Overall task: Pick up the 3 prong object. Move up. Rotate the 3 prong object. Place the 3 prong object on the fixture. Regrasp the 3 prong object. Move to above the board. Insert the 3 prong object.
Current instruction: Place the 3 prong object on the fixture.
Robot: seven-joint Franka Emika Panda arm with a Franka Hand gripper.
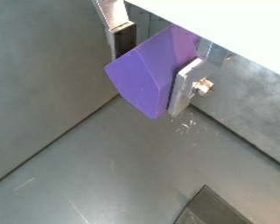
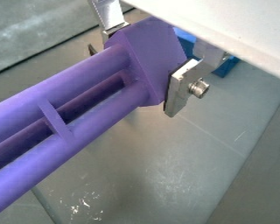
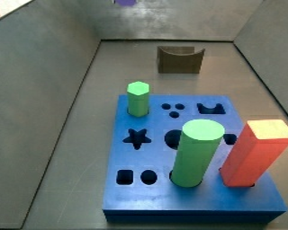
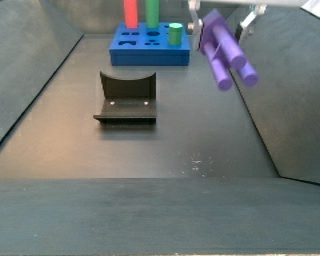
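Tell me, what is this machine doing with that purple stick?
The robot arm's claw is shut on the purple 3 prong object and holds it up in the air, clear of the floor, hanging at a slant. Below, the small dark fixture sits on the floor with nothing on it. At the far end, the blue board carries green and orange-red pegs; the purple piece has not been inserted there.
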